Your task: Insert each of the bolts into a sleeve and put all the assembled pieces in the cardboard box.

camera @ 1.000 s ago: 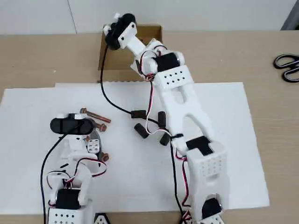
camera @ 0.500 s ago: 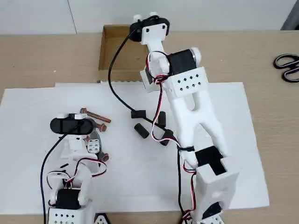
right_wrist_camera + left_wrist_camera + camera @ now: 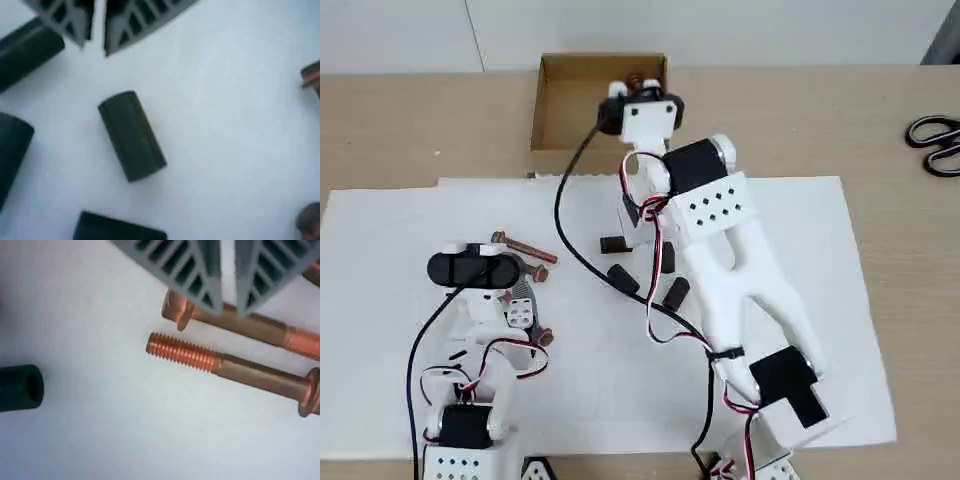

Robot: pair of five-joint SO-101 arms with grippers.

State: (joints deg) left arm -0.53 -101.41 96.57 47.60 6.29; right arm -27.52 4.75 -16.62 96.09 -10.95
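The right end effector [image 3: 95,47] has swung back from over the cardboard box [image 3: 548,100] to the loose sleeves [image 3: 132,135], one lying just beside its tips. One delivery looks done and another pick is due. It is nearly pressed together and empty. The left end effector [image 3: 229,312], likewise almost closed, hovers over two bolts [image 3: 235,367].
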